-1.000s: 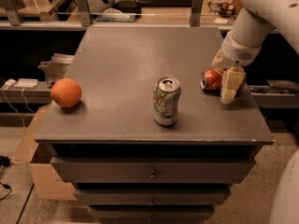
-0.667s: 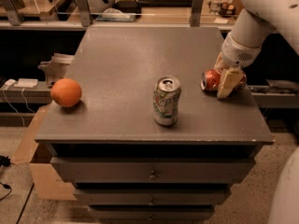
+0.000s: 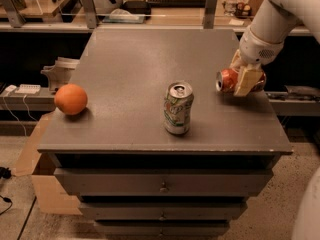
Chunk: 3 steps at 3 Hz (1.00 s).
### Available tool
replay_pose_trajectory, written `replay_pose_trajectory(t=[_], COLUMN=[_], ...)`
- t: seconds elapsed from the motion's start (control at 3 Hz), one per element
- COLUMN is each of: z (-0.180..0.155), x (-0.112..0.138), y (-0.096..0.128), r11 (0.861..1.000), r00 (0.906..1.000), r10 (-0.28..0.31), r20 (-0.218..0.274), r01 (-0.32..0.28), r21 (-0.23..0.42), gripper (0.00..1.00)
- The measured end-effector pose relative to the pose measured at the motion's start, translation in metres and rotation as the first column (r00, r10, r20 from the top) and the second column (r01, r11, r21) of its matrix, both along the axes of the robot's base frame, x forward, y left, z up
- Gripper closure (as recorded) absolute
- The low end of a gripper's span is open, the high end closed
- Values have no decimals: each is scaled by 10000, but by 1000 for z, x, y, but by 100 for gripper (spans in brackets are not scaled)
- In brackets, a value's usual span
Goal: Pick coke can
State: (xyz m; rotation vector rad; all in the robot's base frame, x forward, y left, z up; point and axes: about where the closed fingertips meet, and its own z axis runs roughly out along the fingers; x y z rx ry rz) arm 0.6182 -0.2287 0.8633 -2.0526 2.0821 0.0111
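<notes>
Camera view: coke can on its side in the claw, at the table's right edge.

The gripper (image 3: 243, 84) pinches the coke can (image 3: 227, 80) across its middle. The can is tipped over, silver top facing left, with red showing on both sides of the near finger (image 3: 245, 79). They sit close to the right edge of the table (image 3: 145, 54), with bare top to the left. The white-and-green can (image 3: 178, 108) stands well apart, and the orange (image 3: 70, 99) is far left. A second ago the finger stood at the can's right end; it now crosses the can.
</notes>
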Motion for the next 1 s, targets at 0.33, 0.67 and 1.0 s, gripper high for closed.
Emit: replay_pose_trajectory(t=[0.33,0.67,1.0], z=[31,57,69], x=[0,-2,-3], y=[4,9,15], r11=[9996,9986,9968], r00=[9969,9900,9845], r10=[277,534,784], r20=[741,1306,1567], r01=[-274,-537,-800], r21=[-46,-12,41], gripper=[100,100,100])
